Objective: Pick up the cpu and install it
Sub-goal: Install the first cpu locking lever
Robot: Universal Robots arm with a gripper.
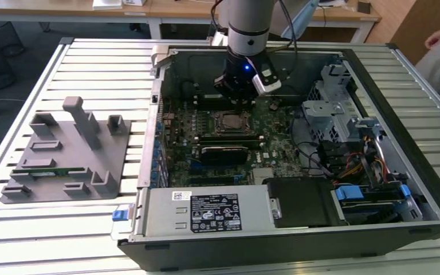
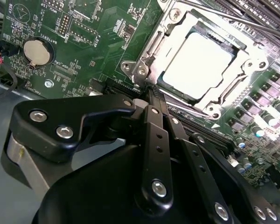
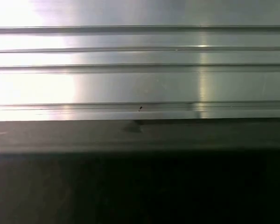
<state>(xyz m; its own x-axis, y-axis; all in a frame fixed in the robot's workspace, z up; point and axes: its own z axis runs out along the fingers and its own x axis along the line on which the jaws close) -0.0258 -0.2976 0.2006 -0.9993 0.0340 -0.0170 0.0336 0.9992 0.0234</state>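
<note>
Cpu (image 2: pixel 199 64) seated in socket (image 2: pixel 144 70), upper right of second wrist view; my end effector (image 2: pixel 151 93) pinched narrow, empty, just beside socket edge.

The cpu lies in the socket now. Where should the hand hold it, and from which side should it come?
Probably from straight above, by two opposite edges: the cpu lies flat with its silver top up. But the metal frame around it seems to overlap its rim, so those edges look hard to reach as things stand.
</note>
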